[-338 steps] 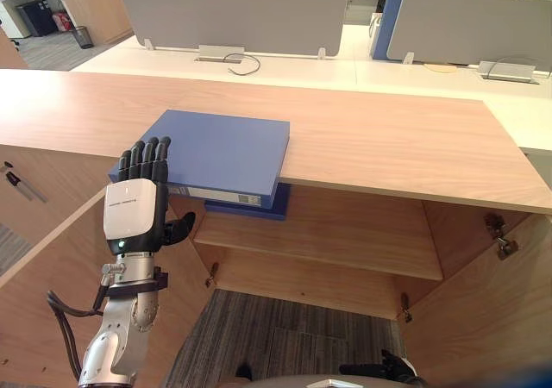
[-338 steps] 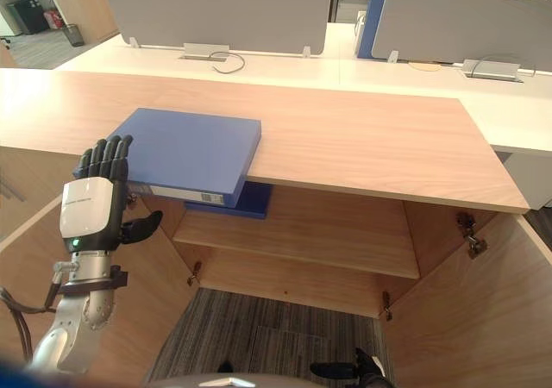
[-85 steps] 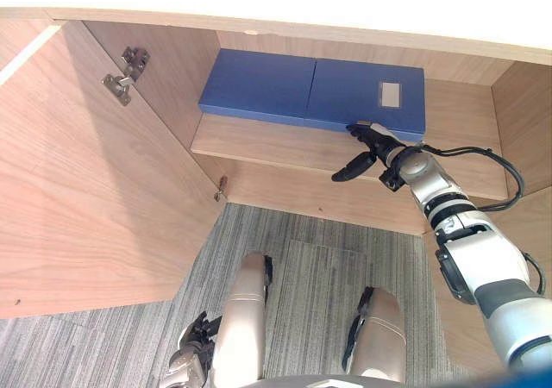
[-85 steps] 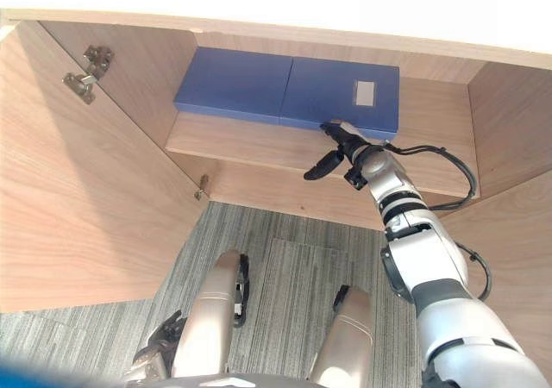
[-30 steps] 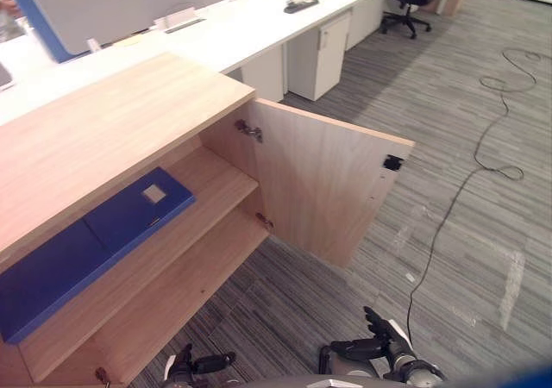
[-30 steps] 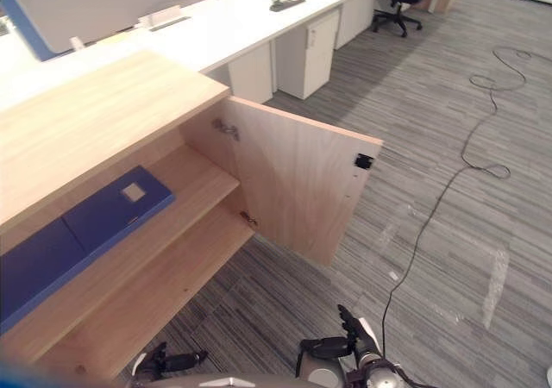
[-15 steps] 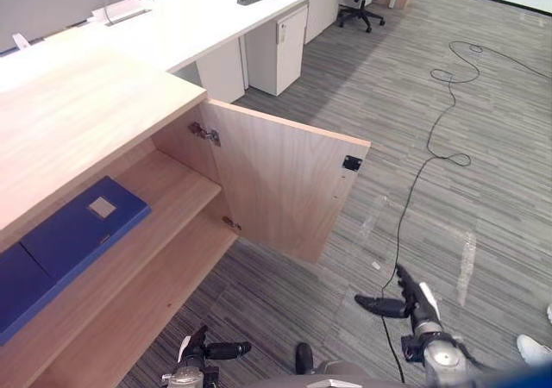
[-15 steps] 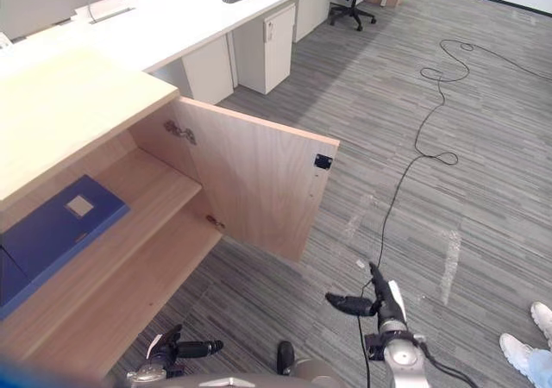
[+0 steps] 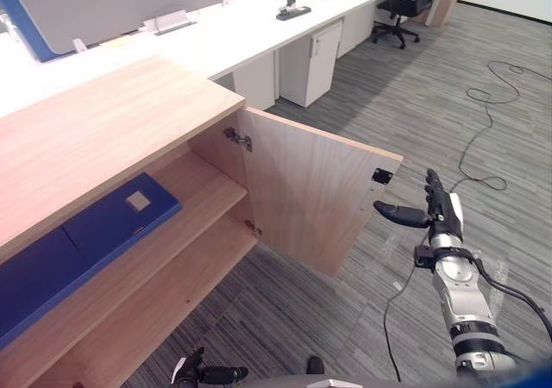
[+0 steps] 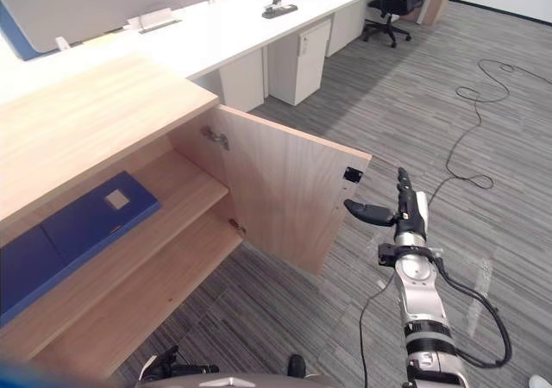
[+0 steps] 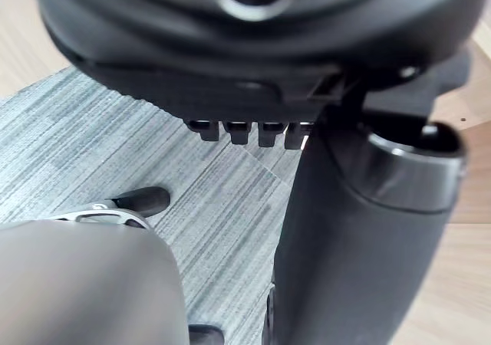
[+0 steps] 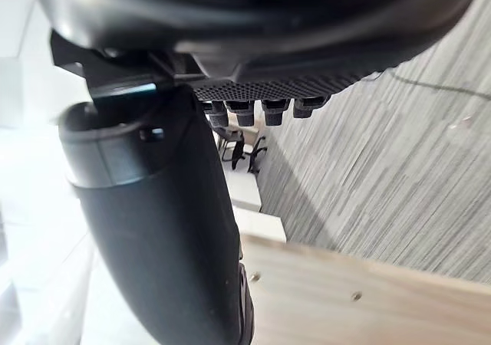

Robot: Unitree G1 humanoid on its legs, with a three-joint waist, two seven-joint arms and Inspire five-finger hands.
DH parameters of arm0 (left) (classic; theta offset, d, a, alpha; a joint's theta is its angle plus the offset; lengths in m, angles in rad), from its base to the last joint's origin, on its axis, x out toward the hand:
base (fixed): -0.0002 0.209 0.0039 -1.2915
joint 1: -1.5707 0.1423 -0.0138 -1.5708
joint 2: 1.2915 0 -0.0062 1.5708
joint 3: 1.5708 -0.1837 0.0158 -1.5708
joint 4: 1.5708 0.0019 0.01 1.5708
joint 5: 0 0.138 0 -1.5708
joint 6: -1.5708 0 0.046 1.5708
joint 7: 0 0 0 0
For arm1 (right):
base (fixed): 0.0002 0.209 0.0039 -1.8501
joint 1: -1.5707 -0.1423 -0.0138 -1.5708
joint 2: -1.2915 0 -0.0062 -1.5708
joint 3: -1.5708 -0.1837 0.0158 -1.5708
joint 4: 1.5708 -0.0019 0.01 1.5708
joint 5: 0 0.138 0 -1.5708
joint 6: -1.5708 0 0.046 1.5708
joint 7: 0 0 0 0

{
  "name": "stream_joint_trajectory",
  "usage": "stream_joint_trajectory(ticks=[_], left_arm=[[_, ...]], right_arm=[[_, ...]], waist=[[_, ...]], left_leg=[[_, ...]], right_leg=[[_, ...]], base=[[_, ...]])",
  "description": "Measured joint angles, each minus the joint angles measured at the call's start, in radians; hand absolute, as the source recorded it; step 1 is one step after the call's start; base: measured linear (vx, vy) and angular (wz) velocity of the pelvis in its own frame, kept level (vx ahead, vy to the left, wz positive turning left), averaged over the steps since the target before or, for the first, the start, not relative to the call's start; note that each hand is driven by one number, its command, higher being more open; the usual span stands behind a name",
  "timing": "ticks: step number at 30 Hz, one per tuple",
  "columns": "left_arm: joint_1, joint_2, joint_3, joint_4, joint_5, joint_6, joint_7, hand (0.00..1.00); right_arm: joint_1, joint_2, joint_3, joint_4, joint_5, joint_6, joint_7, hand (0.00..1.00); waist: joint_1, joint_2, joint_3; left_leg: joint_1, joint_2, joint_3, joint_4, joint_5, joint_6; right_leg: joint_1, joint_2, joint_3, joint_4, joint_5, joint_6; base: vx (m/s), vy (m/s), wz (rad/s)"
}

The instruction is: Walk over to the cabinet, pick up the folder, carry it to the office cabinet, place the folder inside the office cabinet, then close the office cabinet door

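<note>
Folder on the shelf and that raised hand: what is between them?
The open cabinet door stands between the folder and the right hand, in the left eye view.

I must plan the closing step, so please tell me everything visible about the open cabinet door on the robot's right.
The cabinet door is a flat panel of light wood-look board, standing wide open over the grey carpet. Two metal hinges hold it to the cabinet; a small dark catch sits near its free edge. The right hand, open, is beside that edge; contact cannot be told.
</note>
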Motion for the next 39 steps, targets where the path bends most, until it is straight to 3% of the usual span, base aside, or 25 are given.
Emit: stream_joint_trajectory(ticks=[5,18,22,24,25,27,29,30,33,36,39], left_arm=[[0.011,-0.003,0.0,0.0,-0.029,0.0,0.0,1.0],[0.014,-0.004,0.014,0.003,-0.047,0.001,-0.005,1.0],[0.009,-0.003,0.049,0.017,-0.045,0.003,-0.002,1.0],[-0.005,0.005,0.049,0.049,-0.034,0.0,-0.008,1.0],[-0.009,0.006,0.049,0.056,-0.033,0.0,-0.008,1.0],[-0.037,0.01,0.049,0.086,-0.017,0.0,-0.02,1.0],[-0.054,0.01,0.048,0.093,-0.016,0.0,-0.031,1.0],[-0.07,0.01,0.047,0.095,-0.014,-0.001,-0.039,1.0],[-0.105,0.008,0.048,0.095,-0.008,-0.003,-0.048,1.0],[-0.096,0.015,0.052,0.1,-0.008,-0.002,-0.046,1.0],[-0.078,0.027,0.079,0.1,-0.001,-0.001,-0.04,1.0]], right_arm=[[-0.111,-0.002,0.085,0.066,0.047,0.001,-0.01,1.0],[-0.145,-0.054,0.217,0.107,0.116,0.001,0.004,1.0],[-0.166,-0.208,0.489,0.098,0.115,0.0,0.021,1.0],[-0.207,-0.414,0.793,0.052,0.115,0.01,0.154,1.0],[-0.213,-0.437,0.828,0.04,0.115,0.011,0.171,1.0],[-0.235,-0.541,1.029,-0.099,0.123,0.018,0.371,1.0],[-0.249,-0.545,1.107,-0.155,0.13,0.033,0.508,1.0],[-0.252,-0.535,1.19,-0.197,0.134,0.038,0.61,1.0],[-0.192,-0.475,1.313,-0.282,0.185,0.068,0.788,1.0],[-0.198,-0.477,1.263,-0.287,0.229,0.079,0.801,1.0],[-0.198,-0.479,1.246,-0.287,0.233,0.087,0.784,1.0]], waist=[[0.011,-0.001,-0.002],[-0.001,-0.002,-0.002],[-0.028,-0.004,-0.002],[-0.042,-0.007,-0.003],[-0.042,-0.007,-0.003],[-0.044,-0.016,-0.007],[-0.042,-0.022,-0.01],[-0.03,-0.028,-0.01],[0.006,-0.041,-0.001],[0.003,-0.049,0.0],[0.005,-0.074,-0.007]], left_leg=[[-0.018,-0.014,-0.021,0.0,0.006,0.007],[-0.013,-0.012,-0.016,0.01,0.006,0.007],[-0.011,-0.008,0.018,0.01,0.005,0.006],[-0.006,0.004,0.04,0.025,-0.004,-0.004],[-0.006,0.007,0.041,0.03,-0.006,-0.007],[-0.013,0.029,0.042,0.057,-0.016,-0.014],[-0.014,0.04,0.04,0.059,-0.017,-0.015],[-0.016,0.047,0.037,0.061,-0.017,-0.015],[-0.023,0.052,0.033,0.062,-0.017,-0.014],[-0.029,0.048,0.038,0.064,-0.017,-0.014],[-0.027,0.049,0.049,0.073,-0.023,-0.015]], right_leg=[[0.008,-0.013,-0.012,-0.04,0.033,0.003],[0.016,-0.008,0.0,-0.051,0.047,0.002],[-0.002,0.003,0.034,-0.051,0.055,-0.004],[-0.002,0.018,0.055,-0.051,0.059,-0.009],[-0.002,0.021,0.058,-0.051,0.059,-0.01],[-0.002,0.041,0.065,-0.051,0.057,-0.024],[-0.002,0.052,0.063,-0.051,0.056,-0.034],[-0.002,0.059,0.06,-0.051,0.053,-0.036],[-0.009,0.066,0.06,-0.051,0.053,-0.04],[-0.017,0.063,0.067,-0.051,0.059,-0.039],[-0.017,0.064,0.081,-0.051,0.063,-0.039]], base=[[-0.08,0.01,0.09],[-0.02,0.001,-0.02],[0.01,-0.004,-0.28],[0.02,-0.019,-0.3],[0.02,-0.038,-0.27],[0.02,-0.063,-0.13],[0.01,-0.07,-0.01],[0.0,-0.068,0.05],[-0.01,-0.043,-0.01],[0.01,0.007,-0.07],[0.03,0.026,-0.12]])
